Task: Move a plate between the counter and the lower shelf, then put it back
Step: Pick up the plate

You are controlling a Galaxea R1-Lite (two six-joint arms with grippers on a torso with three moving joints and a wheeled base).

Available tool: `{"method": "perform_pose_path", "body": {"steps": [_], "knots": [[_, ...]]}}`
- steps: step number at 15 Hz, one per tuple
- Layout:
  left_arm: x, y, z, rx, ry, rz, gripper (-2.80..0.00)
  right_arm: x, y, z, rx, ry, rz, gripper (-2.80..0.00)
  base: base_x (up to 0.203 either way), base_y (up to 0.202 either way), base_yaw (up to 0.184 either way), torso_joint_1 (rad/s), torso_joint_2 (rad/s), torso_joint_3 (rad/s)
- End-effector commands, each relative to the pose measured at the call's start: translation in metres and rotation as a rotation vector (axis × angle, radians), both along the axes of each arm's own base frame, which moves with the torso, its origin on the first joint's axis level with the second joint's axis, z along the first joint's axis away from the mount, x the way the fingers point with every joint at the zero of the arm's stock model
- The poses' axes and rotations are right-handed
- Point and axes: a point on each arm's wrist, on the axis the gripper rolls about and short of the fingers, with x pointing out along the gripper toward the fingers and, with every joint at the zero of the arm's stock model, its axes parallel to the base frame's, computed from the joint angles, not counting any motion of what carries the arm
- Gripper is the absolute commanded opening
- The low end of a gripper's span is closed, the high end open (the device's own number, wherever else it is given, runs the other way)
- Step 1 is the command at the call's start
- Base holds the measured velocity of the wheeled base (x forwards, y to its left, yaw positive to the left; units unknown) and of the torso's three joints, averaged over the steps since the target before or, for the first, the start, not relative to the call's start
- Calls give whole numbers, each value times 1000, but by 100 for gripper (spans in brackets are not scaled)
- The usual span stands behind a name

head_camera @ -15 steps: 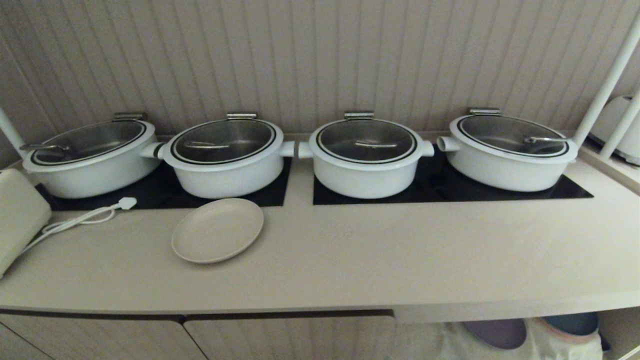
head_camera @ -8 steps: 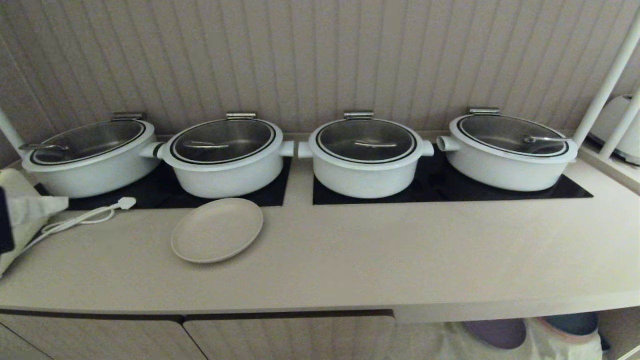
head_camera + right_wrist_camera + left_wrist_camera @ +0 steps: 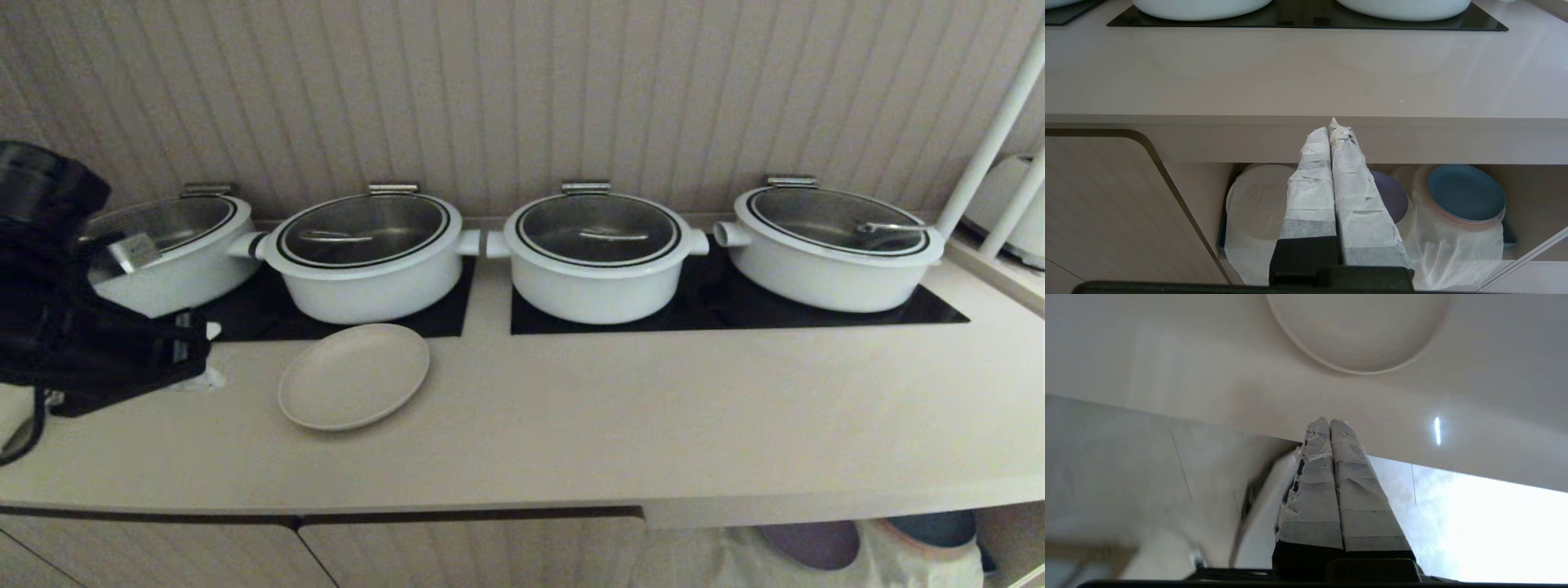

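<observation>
The cream plate [image 3: 353, 376] lies flat on the counter [image 3: 653, 408], in front of the second pot from the left. My left arm [image 3: 90, 343] reaches in over the counter's left end, a little to the left of the plate. In the left wrist view the left gripper [image 3: 1329, 421] is shut and empty, its tips above the counter's front edge, with the plate [image 3: 1359, 330] a short way ahead. The right gripper [image 3: 1329, 124] is shut and empty, low in front of the counter edge, facing the lower shelf [image 3: 1453, 253] with its white cloth.
Several white lidded pots [image 3: 596, 253] stand on black hob panels [image 3: 735, 310] along the back wall. A purple plate [image 3: 1392, 196] and a blue plate [image 3: 1466, 192] sit in the shelf recess. A ribbed cabinet door [image 3: 1106, 204] is left of it. White poles [image 3: 988, 139] rise at right.
My left arm has swung up into the head view from the left edge and now covers the cable, plug and part of the leftmost pot. The plate has not moved.
</observation>
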Motion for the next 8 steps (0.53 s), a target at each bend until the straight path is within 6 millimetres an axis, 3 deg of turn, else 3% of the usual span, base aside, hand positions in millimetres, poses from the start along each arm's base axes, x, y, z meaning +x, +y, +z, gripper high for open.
{"method": "perform_pose_path", "body": {"steps": [1, 3, 8], "knots": [[28, -2, -30, -3, 127, 19, -280, 0, 0, 0, -1, 1, 0, -280, 0, 0, 0, 0, 0, 0], [45, -4, -43, 4, 169, 56, -280, 0, 0, 0, -1, 1, 0, -280, 0, 0, 0, 0, 0, 0], [83, -6, -53, 3, 177, 190, -280, 0, 0, 0, -1, 1, 0, -280, 0, 0, 0, 0, 0, 0]]}}
